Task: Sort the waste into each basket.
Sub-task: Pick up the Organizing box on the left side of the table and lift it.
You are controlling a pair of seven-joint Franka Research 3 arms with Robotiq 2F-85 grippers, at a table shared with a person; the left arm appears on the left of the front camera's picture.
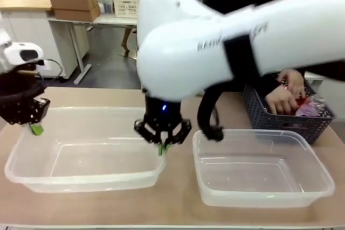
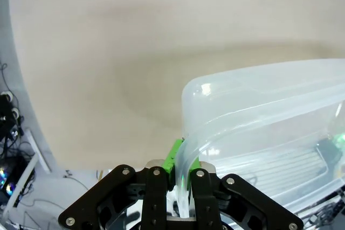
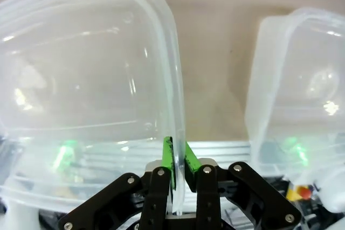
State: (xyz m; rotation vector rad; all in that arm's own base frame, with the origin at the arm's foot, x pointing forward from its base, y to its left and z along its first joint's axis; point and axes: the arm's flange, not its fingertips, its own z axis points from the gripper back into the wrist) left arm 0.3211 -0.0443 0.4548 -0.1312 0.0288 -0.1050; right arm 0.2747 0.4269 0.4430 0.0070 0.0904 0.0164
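Clamped on left clear tub at both rim ends: left gripper on its left end, right gripper on its right. Just right of that tub, second tub; farther right and back, waste in grey basket, person's hand among it.

The front camera looks from the robot's side across the table at the person, wide enough for the left tub and right tub, while each wrist camera looks down from very close at opposite rims of the left tub, which all three share
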